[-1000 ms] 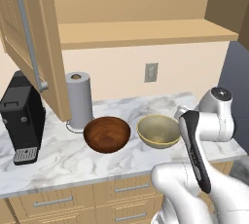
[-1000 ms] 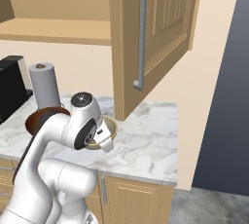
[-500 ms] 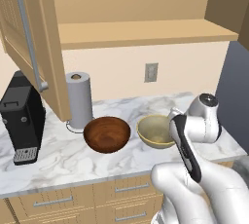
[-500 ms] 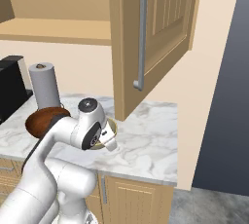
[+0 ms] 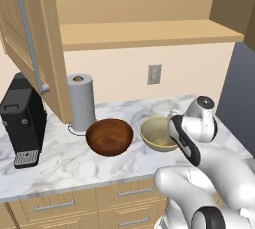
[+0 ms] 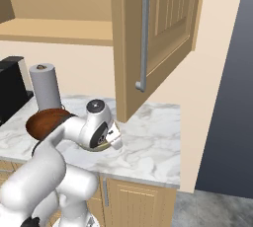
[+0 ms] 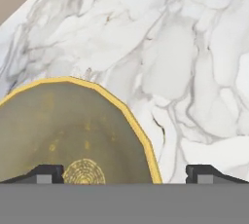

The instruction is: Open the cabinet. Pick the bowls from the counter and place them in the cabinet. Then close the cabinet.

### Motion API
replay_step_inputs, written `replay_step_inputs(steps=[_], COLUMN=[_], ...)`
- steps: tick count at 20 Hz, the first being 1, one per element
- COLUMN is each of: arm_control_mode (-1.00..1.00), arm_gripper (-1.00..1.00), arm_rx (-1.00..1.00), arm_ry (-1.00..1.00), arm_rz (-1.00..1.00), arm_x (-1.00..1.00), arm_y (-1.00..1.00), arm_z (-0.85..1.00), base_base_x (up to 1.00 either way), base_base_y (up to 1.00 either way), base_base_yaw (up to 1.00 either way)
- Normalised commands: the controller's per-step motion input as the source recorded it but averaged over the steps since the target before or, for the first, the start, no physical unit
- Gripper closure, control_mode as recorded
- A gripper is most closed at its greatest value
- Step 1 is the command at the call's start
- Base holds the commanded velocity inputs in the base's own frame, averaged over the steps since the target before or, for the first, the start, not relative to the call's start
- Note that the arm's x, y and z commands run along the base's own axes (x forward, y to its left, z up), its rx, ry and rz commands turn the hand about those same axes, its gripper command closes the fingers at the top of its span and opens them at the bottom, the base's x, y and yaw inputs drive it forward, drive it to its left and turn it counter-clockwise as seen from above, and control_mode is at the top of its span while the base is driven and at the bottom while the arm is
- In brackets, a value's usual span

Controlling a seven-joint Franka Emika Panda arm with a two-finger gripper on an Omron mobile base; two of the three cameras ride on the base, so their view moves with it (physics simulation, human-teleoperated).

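- Tool [image 7: 124,173]: stood spread wide and empty, poised over the near rim of the pale bowl; one fingertip [image 7: 46,173] sat above the bowl's inside, the other fingertip [image 7: 206,173] above bare marble, so the rim lay between them.
- Pale bowl [image 5: 158,133]: olive-beige with a yellow edge, upright on the table, just beside the arm's wrist.
- Dark wooden bowl [image 5: 109,136]: glossy reddish-brown, upright, close to the left of the pale bowl; whether the two touched could not be told.
- Table [image 5: 64,166]: white marble with grey veins, over light-wood drawers.
- Cabinet [image 5: 144,34]: above the table, both doors swung open, its wooden shelf bare; opening judged done, neither bowl yet moved.
- Paper-towel roll [image 5: 80,102] and black appliance [image 5: 22,122]: at the back left, apart from both bowls.
- Handling note, a judgement: the step in hand was gripping the pale bowl by its rim. Best lowered straight until the wall sat deep between the fingertips, then closed squarely and lifted clear of the wooden bowl.
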Motion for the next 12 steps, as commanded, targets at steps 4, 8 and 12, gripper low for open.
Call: replay_step_inputs(steps=[4,8,12], arm_control_mode=[-1.0,-1.0,-1.0], arm_gripper=[-1.0,-1.0,-1.0], arm_rx=[0.0,0.0,0.0], arm_ry=[0.04,0.03,0.0], arm_rz=[0.0,0.0,0.0], arm_x=[0.15,0.18,0.3], arm_y=[0.0,0.0,0.0], arm_z=[-0.47,-0.5,-0.44], base_base_x=[0.0,0.0,0.0], base_base_y=[0.0,0.0,0.0], base_base_yaw=[0.0,0.0,0.0])
